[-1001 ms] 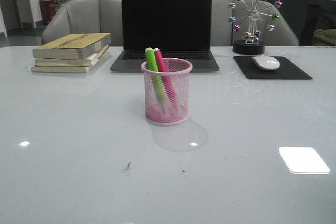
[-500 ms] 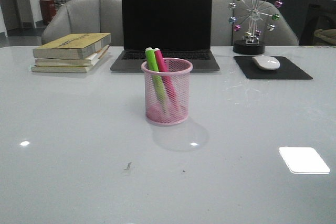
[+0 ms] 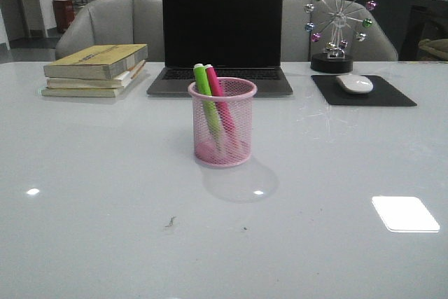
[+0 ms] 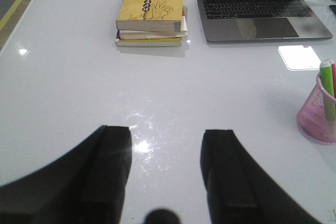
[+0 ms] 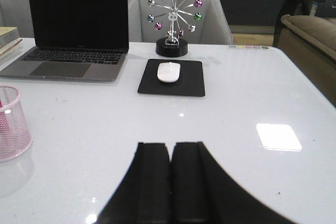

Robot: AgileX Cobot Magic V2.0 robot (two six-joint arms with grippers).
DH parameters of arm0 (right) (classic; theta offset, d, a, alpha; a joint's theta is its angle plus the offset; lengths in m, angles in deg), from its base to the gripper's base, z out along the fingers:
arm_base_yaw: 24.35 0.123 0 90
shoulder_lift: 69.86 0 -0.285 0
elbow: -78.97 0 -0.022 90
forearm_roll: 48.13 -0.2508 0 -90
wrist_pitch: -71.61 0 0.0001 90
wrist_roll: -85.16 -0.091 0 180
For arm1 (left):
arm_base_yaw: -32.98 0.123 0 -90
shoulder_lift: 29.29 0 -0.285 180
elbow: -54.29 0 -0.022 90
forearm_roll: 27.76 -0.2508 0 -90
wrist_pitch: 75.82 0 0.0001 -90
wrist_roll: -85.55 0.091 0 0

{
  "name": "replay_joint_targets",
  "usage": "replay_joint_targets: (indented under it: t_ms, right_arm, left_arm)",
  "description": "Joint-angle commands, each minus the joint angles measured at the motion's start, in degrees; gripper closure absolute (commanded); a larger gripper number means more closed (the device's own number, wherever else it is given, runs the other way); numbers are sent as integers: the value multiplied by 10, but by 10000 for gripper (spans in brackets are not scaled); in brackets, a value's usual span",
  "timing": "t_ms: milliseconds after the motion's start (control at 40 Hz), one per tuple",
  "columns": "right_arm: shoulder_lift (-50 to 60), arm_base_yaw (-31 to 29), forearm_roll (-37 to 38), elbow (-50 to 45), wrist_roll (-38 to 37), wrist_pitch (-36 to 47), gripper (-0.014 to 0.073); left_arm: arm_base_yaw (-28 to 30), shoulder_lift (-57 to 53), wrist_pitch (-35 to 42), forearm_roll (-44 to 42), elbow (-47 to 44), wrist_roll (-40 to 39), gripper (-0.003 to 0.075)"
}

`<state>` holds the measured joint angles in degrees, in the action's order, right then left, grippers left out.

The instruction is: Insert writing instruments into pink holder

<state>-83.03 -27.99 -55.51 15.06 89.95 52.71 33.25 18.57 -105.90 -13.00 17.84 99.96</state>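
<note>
The pink holder (image 3: 222,122) stands upright at the middle of the white table. Both writing instruments lean inside it: a green marker (image 3: 204,87) and a magenta marker (image 3: 215,82), their tops above the rim. The left wrist view shows the pink holder (image 4: 317,115) off to one side with the green marker (image 4: 327,74) in it. My left gripper (image 4: 167,136) is open over bare table, nothing between its fingers. My right gripper (image 5: 171,148) is shut and empty, with the pink holder (image 5: 11,121) at that view's edge. Neither gripper shows in the front view.
A stack of books (image 3: 96,69) lies at the back left. A laptop (image 3: 222,36) is open behind the holder. At the back right a white mouse (image 3: 355,83) rests on a black pad (image 3: 363,91), beside a ferris-wheel ornament (image 3: 338,22). Chairs stand beyond the table.
</note>
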Motion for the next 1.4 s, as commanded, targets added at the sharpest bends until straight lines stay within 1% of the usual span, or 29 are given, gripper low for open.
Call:
replay_joint_targets:
  t_ms: [0, 225, 425, 601, 801, 1376]
  right_arm:
    - [22, -4, -8, -22, 1, 73, 573]
    - [72, 6, -36, -98, 1, 111, 573]
    - [72, 26, -36, -135, 1, 172, 573]
    - [72, 46, -36, -151, 1, 149, 573]
    - [71, 48, -36, -151, 1, 116, 573]
    - [71, 48, -36, -151, 1, 116, 573]
  left_arm:
    - [-5, -3, 41, 6, 16, -1, 346]
    - [-5, -3, 41, 6, 16, -1, 346]
    - [-5, -3, 41, 6, 16, -1, 346]
    - [-5, -3, 41, 6, 16, -1, 346]
    - [-5, -3, 41, 6, 16, -1, 346]
    - [-5, -3, 41, 6, 16, -1, 346]
